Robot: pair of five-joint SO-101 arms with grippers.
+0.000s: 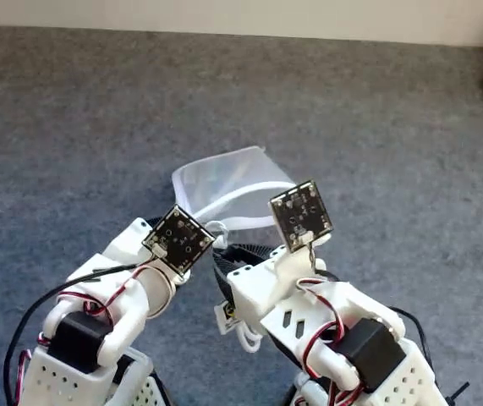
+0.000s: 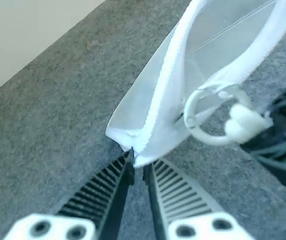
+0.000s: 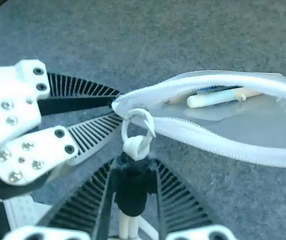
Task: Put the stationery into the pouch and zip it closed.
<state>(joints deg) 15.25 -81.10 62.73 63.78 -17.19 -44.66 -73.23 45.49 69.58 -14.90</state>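
White see-through pouch point(image 1: 233, 182) is held mid-scene above the grey tabletop point(image 1: 72, 127), mouth open, pens point(image 3: 215, 97) inside.
Left end effector point(image 2: 137, 167) pinches its near corner; right end effector point(image 3: 132, 169) clamps the zipper's pull cord point(image 3: 136, 147).

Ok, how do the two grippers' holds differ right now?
The left gripper pinches the pouch's corner fabric; the right gripper clamps the zip pull's cord. The left gripper's fingers nearly touch; the right gripper's fingers are closer still, around the cord's black piece. Both are shut at the same end of the open pouch.
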